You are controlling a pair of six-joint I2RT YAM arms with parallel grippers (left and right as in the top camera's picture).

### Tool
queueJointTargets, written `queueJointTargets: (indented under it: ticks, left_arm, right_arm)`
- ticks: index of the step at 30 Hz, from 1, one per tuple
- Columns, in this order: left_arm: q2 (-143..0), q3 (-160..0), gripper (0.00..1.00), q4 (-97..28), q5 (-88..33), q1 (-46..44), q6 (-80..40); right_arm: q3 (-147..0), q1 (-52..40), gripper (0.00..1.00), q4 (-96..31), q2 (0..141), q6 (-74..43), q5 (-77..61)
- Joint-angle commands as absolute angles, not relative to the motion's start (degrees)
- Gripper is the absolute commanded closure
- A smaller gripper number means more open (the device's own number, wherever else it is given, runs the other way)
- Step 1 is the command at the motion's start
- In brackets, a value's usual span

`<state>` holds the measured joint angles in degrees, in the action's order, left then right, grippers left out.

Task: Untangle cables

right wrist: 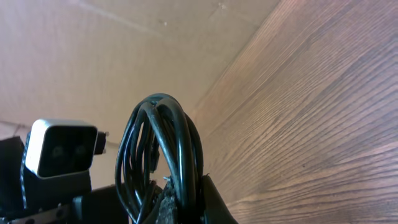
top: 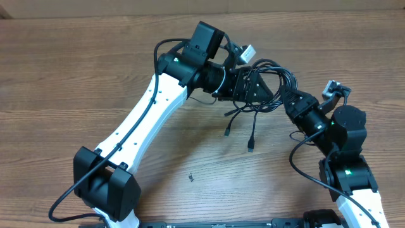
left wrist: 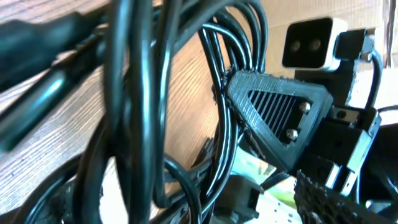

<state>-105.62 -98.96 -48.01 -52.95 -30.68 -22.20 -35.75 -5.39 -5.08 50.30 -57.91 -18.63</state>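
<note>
Location: the cables [top: 276, 71] form one looped black bundle held up between my two pincers. Three plug ends [top: 250, 147] trail down toward the wooden table [top: 95, 76].
Right pincer: my right gripper [top: 285, 96] is clenched on the bundle. In its wrist view the loops rise straight out of its grip.
Left pincer: my left gripper [top: 256, 87] sits deep in the loops. I cannot tell whether it is clamped or released.
Handling: I judge the cords light, limp and smooth-jacketed. They are likely to sag, slip through a slack grip and snag on one another.
Hold point: a single strand near a free plug end looks better than the massed loops.
Obscured: the left wrist view is filled with blurred cords close to the lens. The crossings and the cord count are unreadable. The right clamp is cut off at the frame's lower edge.
</note>
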Motion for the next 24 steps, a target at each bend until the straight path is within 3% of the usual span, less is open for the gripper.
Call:
queueJointTargets:
  ticks: [1,2,5,11,14,16,22,24]
  left_arm:
    - [-103.59,-99.92,0.15,-47.27,-50.83,-30.76,-24.45]
    - [-103.59,-99.9,0.31,-47.27,-50.59,-30.76,-24.45]
    - [-103.59,-99.9,0.65,-46.96,-50.37,-30.72,-24.43]
    - [-103.59,-99.9,0.96,-46.15,-47.0,-30.72,-23.94]
    - [-103.59,-99.92,0.96,-46.15,-45.84,-30.72,-20.18]
    - [-103.59,-99.9,0.96,-46.15,-45.74,-30.55,-18.2]
    - [-103.59,-99.9,0.96,-47.53,-41.82,-26.87,-13.78]
    - [-103.59,-99.9,0.96,-48.25,-41.82,-25.63,-12.49]
  right_arm:
    - [-37.15,-5.39,0.96,-4.1,49.63,-60.29,-16.97]
    - [-37.15,-5.39,0.96,-4.14,49.63,-60.27,-16.97]
    - [-37.15,-5.39,0.96,-4.12,49.63,-60.27,-16.99]
    - [-37.15,-5.39,0.96,-5.48,49.63,-59.9,-17.19]
    - [-37.15,-5.39,0.94,-8.19,49.63,-58.72,-17.12]
    - [-37.15,-5.39,0.86,-9.23,49.63,-56.64,-16.91]
    - [-37.12,-5.39,0.33,-10.94,49.63,-43.27,-16.95]
    - [-37.12,-5.39,0.2,-11.05,49.63,-40.1,-16.95]
